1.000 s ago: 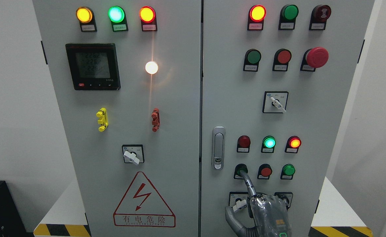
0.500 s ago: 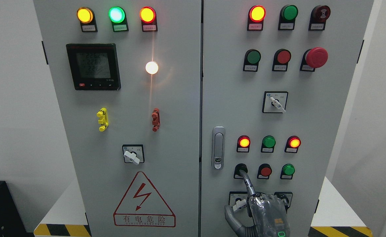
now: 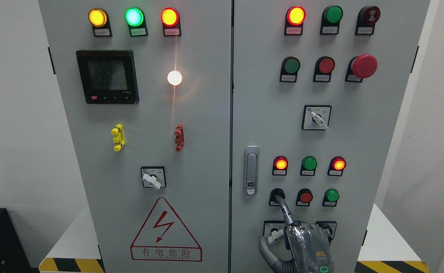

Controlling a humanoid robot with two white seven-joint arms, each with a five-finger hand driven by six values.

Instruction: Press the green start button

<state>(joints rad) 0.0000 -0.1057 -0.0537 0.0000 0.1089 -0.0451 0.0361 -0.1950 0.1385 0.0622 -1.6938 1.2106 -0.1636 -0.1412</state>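
Note:
The pressed push button (image 3: 276, 195) sits at the left of the lower row on the right cabinet door; it looks dark and my finger partly covers it. My right hand (image 3: 306, 242) comes up from the bottom edge, wrapped in clear film. Its index finger (image 3: 283, 208) is stretched out with the tip on that button, and the other fingers are curled. In the lamp row above, the left red lamp (image 3: 280, 163) is lit, the green lamp (image 3: 309, 163) is dark and the right red lamp (image 3: 338, 164) is lit.
A red button (image 3: 305, 197) and a green button (image 3: 332, 195) sit to the right of the pressed one. The door handle (image 3: 250, 170) is to its left. Two rotary switches (image 3: 275, 232) lie behind my hand. A red emergency stop (image 3: 364, 66) is at the upper right.
The green lamp above the buttons went dark and the red lamp left of it lit up. My fingertip pushed slightly further onto the button, hiding its green face.

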